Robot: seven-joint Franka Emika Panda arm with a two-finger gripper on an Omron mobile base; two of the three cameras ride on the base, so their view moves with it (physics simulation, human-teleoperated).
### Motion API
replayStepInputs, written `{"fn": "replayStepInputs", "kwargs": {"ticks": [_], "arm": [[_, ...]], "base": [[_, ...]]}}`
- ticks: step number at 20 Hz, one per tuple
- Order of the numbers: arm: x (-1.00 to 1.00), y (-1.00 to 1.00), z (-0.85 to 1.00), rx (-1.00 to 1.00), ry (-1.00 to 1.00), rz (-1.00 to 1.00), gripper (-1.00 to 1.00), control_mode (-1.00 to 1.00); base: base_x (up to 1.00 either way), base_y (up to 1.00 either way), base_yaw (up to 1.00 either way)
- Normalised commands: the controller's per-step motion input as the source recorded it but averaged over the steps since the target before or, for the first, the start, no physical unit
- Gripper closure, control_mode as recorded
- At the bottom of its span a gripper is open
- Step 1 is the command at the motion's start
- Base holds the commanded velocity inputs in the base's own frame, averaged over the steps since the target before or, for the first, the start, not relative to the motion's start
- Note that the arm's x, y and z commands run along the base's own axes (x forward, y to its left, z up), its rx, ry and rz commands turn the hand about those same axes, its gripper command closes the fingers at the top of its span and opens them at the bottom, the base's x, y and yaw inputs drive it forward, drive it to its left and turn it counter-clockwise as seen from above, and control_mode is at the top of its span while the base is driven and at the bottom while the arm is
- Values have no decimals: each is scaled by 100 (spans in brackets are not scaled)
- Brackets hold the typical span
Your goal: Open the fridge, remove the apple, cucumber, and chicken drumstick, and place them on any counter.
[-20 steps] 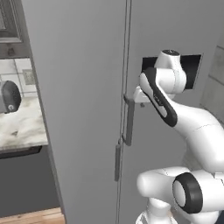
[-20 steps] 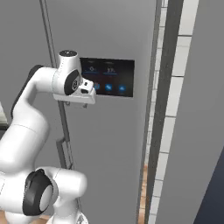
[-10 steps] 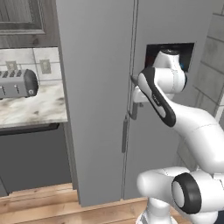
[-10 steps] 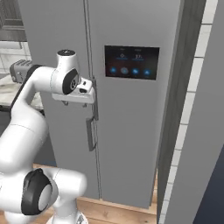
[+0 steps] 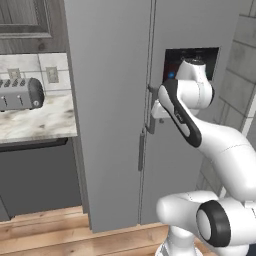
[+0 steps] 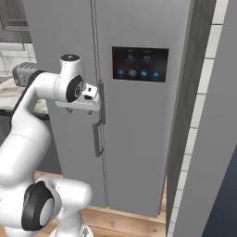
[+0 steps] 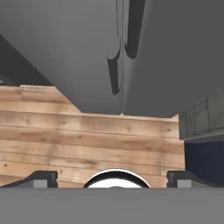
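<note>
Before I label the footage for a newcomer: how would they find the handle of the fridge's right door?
Find the tall grey fridge with two shut doors. Two upright bar handles flank its centre seam. The right door's handle sits higher, below and to the left of the black panel, while the left door's handle hangs lower.

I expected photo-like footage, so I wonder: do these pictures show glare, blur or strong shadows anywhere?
Left base view: flat, even light, no glare on the fridge, soft edges on the toaster. Right base view: the fridge's panel glows, its icons too blurred to read. Hand view: fridge doors shaded darker, floor planks sharp, handles casting no shadow that I can see.
</note>
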Motion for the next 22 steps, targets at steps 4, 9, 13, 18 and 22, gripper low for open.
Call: {"fn": "replayStepInputs", "kwargs": {"ticks": [4,9,13,18,22], "arm": [[0,0,0,0,0,0,-100,100],[-8,-13,-3,4,-4,0,-100,-100],[23,-9,-10,6,-34,7,-100,-100],[63,0,-6,7,-27,4,-100,-100],[79,0,-1,9,0,0,-100,-100]], "base": [[0,-1,0],[-6,-5,0],[0,0,0],[0,0,0],[0,0,0]]}}
